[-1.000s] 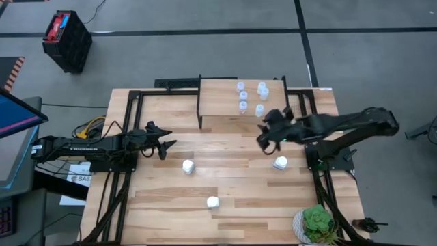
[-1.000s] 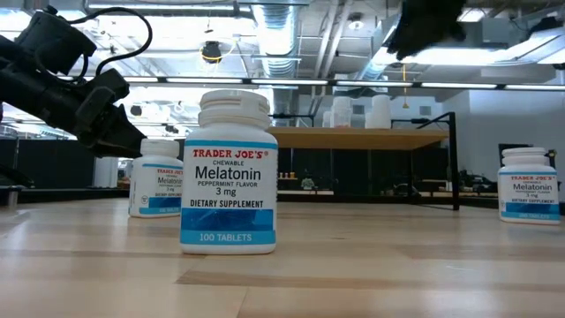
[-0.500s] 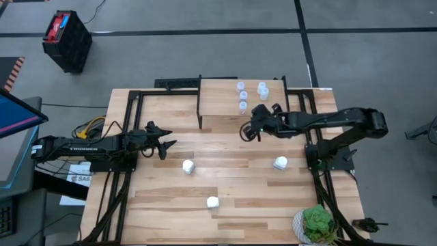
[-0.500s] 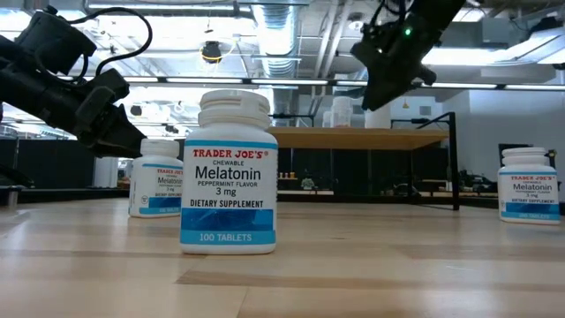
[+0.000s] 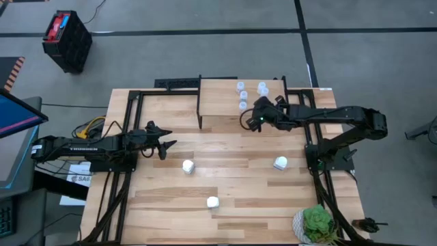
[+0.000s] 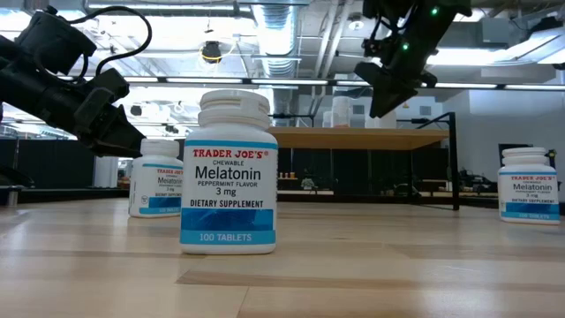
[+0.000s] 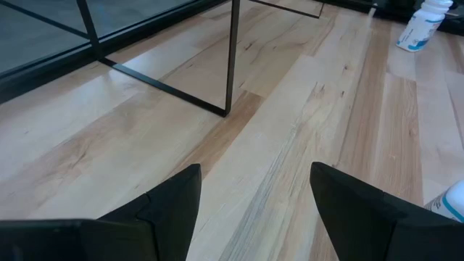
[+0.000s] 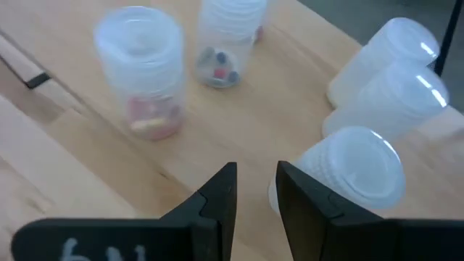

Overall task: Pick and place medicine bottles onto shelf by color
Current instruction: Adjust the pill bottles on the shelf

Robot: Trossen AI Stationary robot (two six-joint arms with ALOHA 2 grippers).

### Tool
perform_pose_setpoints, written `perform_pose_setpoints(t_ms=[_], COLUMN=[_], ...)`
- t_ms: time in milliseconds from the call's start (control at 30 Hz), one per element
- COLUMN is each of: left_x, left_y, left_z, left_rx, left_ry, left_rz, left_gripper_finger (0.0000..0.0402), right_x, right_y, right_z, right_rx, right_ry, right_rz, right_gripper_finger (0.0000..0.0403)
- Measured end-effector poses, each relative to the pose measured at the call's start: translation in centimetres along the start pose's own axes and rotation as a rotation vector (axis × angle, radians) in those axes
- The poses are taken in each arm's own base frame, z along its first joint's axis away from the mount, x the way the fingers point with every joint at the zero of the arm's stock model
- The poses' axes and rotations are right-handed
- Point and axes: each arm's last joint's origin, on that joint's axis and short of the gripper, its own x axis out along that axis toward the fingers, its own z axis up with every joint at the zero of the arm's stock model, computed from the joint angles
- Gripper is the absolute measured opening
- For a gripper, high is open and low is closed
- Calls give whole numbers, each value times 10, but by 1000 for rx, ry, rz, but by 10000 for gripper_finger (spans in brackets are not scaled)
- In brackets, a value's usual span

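Over the front part of the shelf (image 5: pixel 218 102): light-wood board, visible grain, thin black metal legs. Clear bottles (image 8: pixel 141 69) stand on it in a loose cluster toward its right end: small translucent plastic cylinders with ribbed, pale lids. Coloured contents show through the walls of two of them. One clear bottle sits just beside the right gripper's fingers; from the wrist view I cannot tell whether it touches them.

Right gripper (image 8: pixel 256 177): dark, flat-faced fingers parted by a narrow slit only. Bare wood shows through the gap and nothing is held. In the low view it hangs above the shelf top.

White bottles (image 5: pixel 188 166): three, opaque, chunkier, smooth, with blue-and-white printed labels. They stand upright on the table (image 5: pixel 239 212), well apart from one another and off the shelf.

Left gripper (image 7: pixel 254 188): fingers spread wide and empty, held over the table's left side, near a shelf leg.
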Motion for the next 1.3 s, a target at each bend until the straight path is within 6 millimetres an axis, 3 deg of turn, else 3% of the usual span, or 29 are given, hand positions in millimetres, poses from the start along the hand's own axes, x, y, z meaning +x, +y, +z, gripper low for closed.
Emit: perform_pose_setpoints(t_ms=[233,500,733,1033,1300], left_x=[0,0,0,0,0], left_y=[0,0,0,0,0], left_z=[0,0,0,0,0], left_rx=[0,1,1,1,1], left_ry=[0,0,1,1,1], left_rz=[0,-1,-3,-4,-4], left_gripper_finger=[247,247,247,247,247], right_x=[6,-21,-33,-10,18], right_y=[-6,1,11,31,29], right_z=[5,18,16,16,17], right_rx=[37,59,32,35,53], right_ry=[17,-77,-57,-63,-22], right_rz=[45,224,387,384,315], right_gripper_finger=[118,118,118,118,118])
